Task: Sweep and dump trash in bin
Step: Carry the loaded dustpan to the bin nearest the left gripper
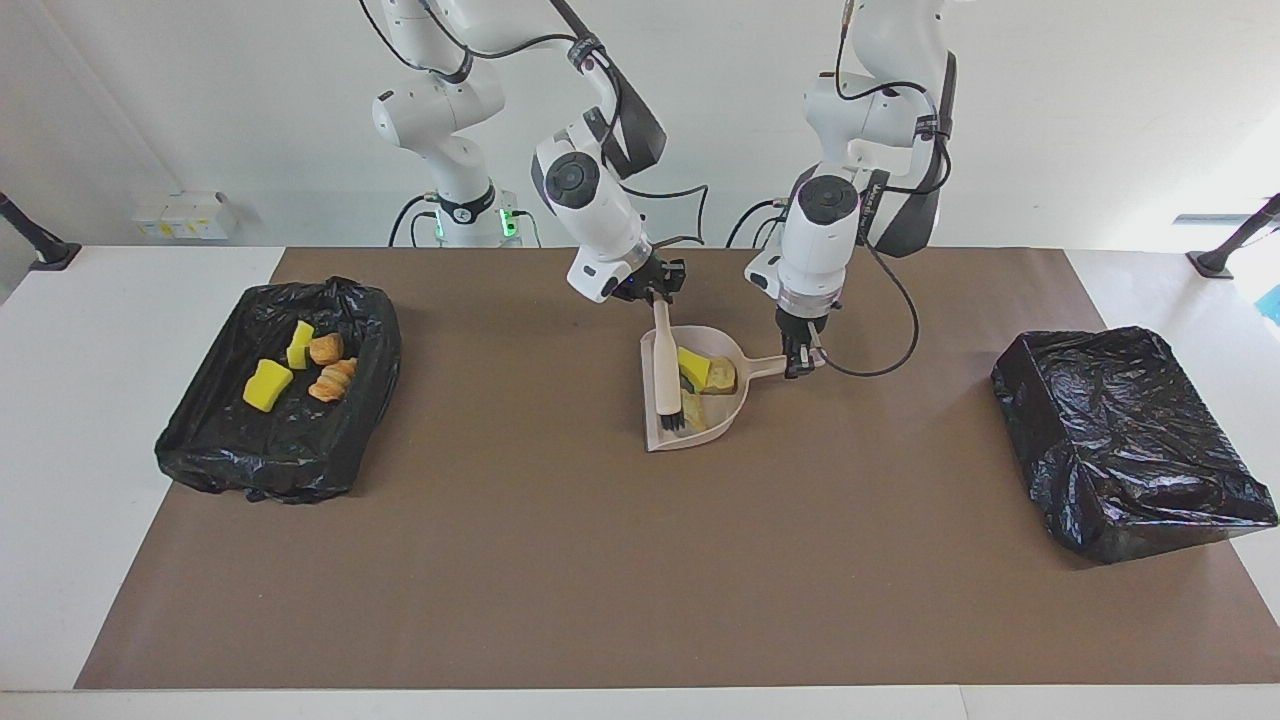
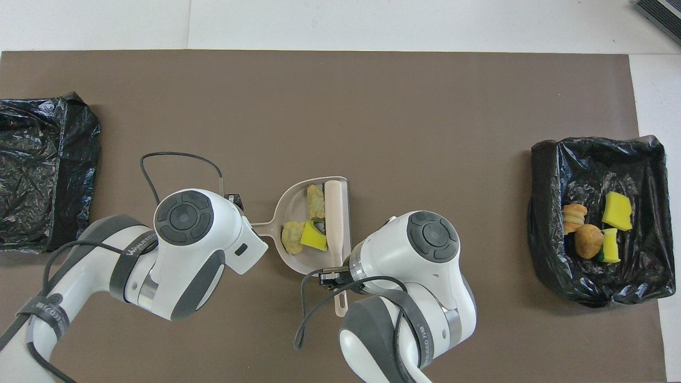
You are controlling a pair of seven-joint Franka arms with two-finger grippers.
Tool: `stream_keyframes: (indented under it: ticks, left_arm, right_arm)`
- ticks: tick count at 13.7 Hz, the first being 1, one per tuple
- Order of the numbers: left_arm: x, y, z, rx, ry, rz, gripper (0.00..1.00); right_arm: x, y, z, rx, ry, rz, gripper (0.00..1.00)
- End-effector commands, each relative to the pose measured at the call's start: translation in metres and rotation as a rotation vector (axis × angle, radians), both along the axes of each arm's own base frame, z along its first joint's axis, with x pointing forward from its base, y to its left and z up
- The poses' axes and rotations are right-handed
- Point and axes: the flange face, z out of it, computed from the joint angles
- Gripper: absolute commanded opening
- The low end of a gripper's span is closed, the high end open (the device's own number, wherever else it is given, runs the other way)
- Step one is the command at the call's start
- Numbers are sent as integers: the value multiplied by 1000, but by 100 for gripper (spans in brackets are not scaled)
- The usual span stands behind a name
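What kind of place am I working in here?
Most likely a robotics lab bench, not a real kitchen: a brown mat covers a white table, two bag-lined bins sit at its ends, and cabling hangs off the arms.

Three scraps (image 1: 708,375) and the brush (image 1: 665,375) lie in the dustpan (image 1: 728,415), mid-table. Four scraps (image 1: 300,368) lie in the bin (image 1: 215,440) at the right arm's end.

A robotics lab: two white arms (image 1: 600,215) bolted at a paper-covered table (image 1: 640,560) against bare walls.
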Motion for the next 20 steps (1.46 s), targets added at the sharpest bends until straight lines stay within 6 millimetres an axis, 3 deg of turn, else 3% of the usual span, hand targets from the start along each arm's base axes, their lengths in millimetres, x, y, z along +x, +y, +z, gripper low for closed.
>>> stream_keyframes:
  ticks: [1, 3, 5, 8, 10, 11, 13, 16, 18, 20]
  left_arm:
    - [16, 20, -3, -105, 11, 15, 0]
    - [18, 21, -2, -142, 19, 24, 0]
    - [19, 20, 0, -147, 16, 23, 0]
    - [19, 21, 0, -147, 16, 26, 0]
    - [27, 34, 7, -149, 12, 41, 0]
    - [30, 38, 12, -152, 5, 39, 0]
    - [39, 51, 23, -155, 5, 51, 0]
    - [75, 79, 71, -162, 19, 88, 0]
    - [99, 102, 94, -159, 23, 81, 0]
    - [117, 135, 114, -160, 24, 98, 0]
  right_arm:
    - [0, -4, 3, -98, -12, 74, 0]
    - [-5, -7, 3, -169, -18, 142, 0]
    - [-3, -4, 21, -217, 3, 178, 0]
    - [6, -15, 71, -263, 44, 199, 0]
    - [17, -40, 106, -286, 59, 176, 0]
    - [18, -46, 112, -304, 77, 171, 0]
    - [11, -60, 109, -332, 103, 101, 0]
    - [-2, -78, 87, -272, 143, 7, 0]
    - [-9, -68, 72, -191, 141, -84, 0]
    - [-17, -39, 51, -199, 127, -70, 0]
